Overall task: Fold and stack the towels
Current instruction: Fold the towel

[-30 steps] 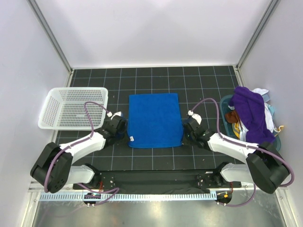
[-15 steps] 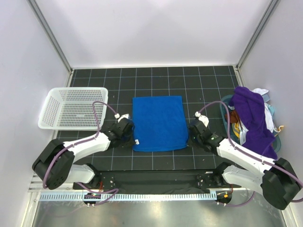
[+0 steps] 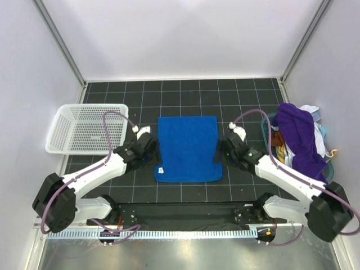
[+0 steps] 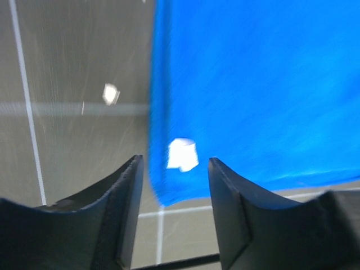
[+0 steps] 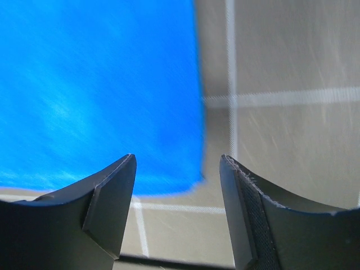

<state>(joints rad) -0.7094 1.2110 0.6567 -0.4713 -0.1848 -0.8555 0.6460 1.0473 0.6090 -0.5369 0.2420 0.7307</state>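
The overhead view is bright, evenly lit and sharp throughout. The white walls (image 3: 180, 39) read a flat pale grey, and the shadows beneath the arms on the black table (image 3: 236, 95) are faint and soft. Both wrist views are smeared: the blue towel (image 3: 187, 149) and the grid lines blur, while the dark fingers (image 4: 112, 219) up close keep fairly clean edges.

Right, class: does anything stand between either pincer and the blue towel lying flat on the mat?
Nothing visible does. The left pincer hangs open at the near left corner of the blue towel, and the right pincer hangs open at its near right corner. Only towel and bare mat show between their fingers.
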